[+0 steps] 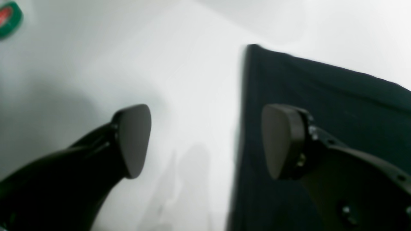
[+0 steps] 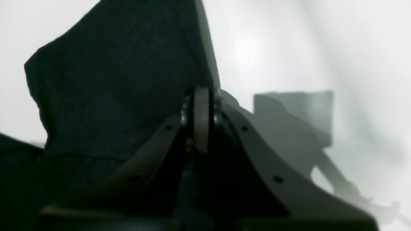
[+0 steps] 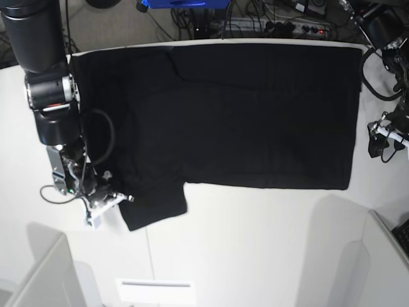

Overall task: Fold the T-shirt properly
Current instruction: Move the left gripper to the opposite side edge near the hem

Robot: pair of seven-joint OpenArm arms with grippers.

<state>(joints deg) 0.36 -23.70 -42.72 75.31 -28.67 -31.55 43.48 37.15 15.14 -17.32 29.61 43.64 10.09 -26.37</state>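
The black T-shirt [image 3: 243, 115] lies spread flat on the white table [image 3: 255, 243], plain side up, with one short sleeve [image 3: 153, 201] pointing toward the front. My right gripper [image 3: 121, 198] sits at the shoulder edge where that sleeve begins. In the right wrist view its pads [image 2: 201, 118] are pressed together on the edge of the black cloth [image 2: 118, 80], which rises in a fold behind them. My left gripper [image 1: 207, 141] hangs open just off the shirt's edge [image 1: 321, 96], with one finger over bare table and the other over the cloth. Nothing is between its fingers. It shows small at the table's right side [image 3: 383, 137].
A green tape roll [image 1: 8, 17] lies on the table off the shirt. White upright panels [image 3: 41, 272] [image 3: 339, 249] stand at the front corners. A white label [image 3: 155, 291] is near the front edge. Cables and power strips [image 3: 281, 25] run behind the table.
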